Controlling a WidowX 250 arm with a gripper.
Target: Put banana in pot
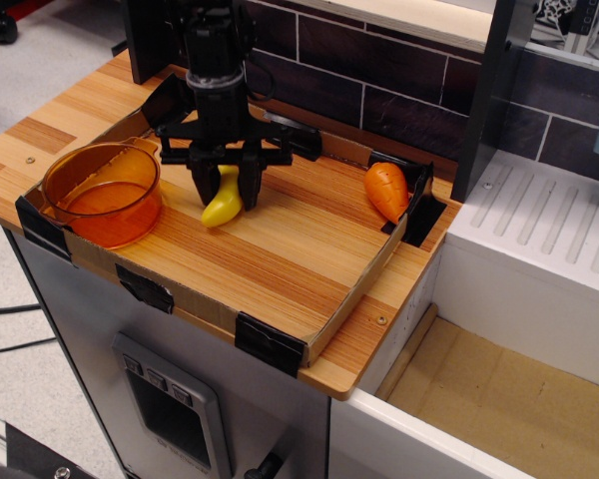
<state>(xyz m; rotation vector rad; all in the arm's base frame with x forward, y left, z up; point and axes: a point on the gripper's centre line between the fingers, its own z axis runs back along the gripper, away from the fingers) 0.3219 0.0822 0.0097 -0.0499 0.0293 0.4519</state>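
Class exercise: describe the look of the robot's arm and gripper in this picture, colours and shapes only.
The gripper is all matte black: two tapered fingers hanging from a wide crossbar with angled side linkages. Above it rises a black cylindrical wrist with a pale ring. A thin black cable loops beside the wrist. No markings can be made out.

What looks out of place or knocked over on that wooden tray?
Nothing stands out. The orange pot sits upright and empty, the carrot toy leans in the far corner, and the gripper is closed around the banana, which lies on the tray.
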